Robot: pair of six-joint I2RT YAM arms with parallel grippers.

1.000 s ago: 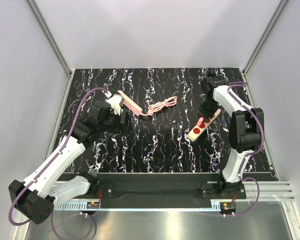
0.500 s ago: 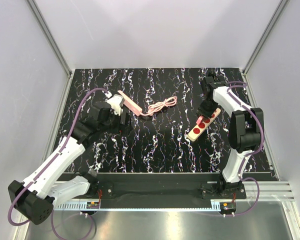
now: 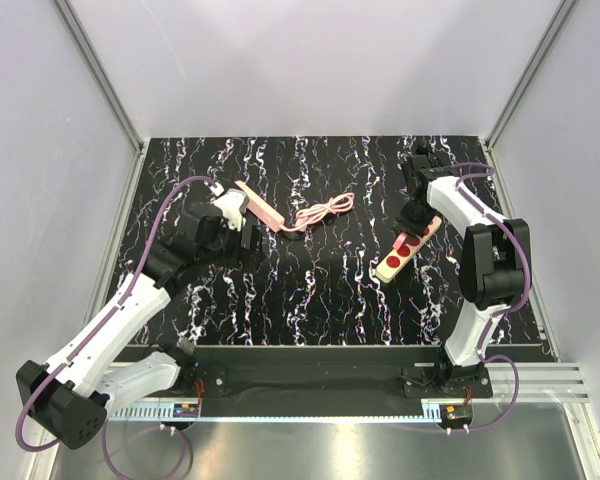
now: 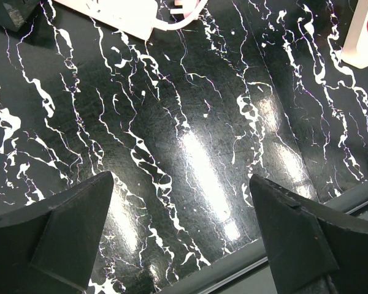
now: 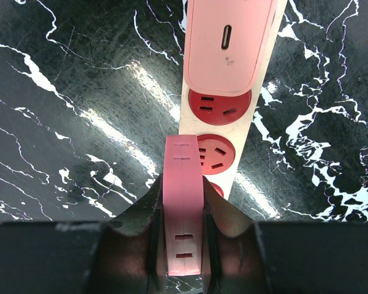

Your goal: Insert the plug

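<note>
Right claw: the right claw (image 5: 182,193) was clenched on the pink plug (image 5: 183,220), with its fingers (image 5: 135,220) pressed against the block's two broad flat sides.
Plug position: it was carried in that grip just over the power strip (image 5: 248,141), front end above the middle red socket (image 5: 216,153). Whether it touched the strip could not be told, and its prongs were hidden.
Strip: it lay flat and slanted on the marbled table (image 3: 310,290). A pink adapter (image 5: 229,43) with a slot port sat on its far end, and a free socket (image 5: 219,103) lay just beside that.
Left claw: the left claw (image 4: 181,190) was released, jaws spread wide and holding nothing. It hovered over bare table near a pink bar (image 3: 260,205) and its looped cable (image 3: 325,211), well apart from the strip.
Handling: the plug looked like a stiff, light block of moulded plastic. Its smooth faces would likely slip or twist in a pinch under push.
Hold: the flat sides suited the pads best, taken near the block's rear so the front stayed clear for seating.
Risk: the strip seemed light and unanchored, so a slanted push could slide it rather than seat the plug.
</note>
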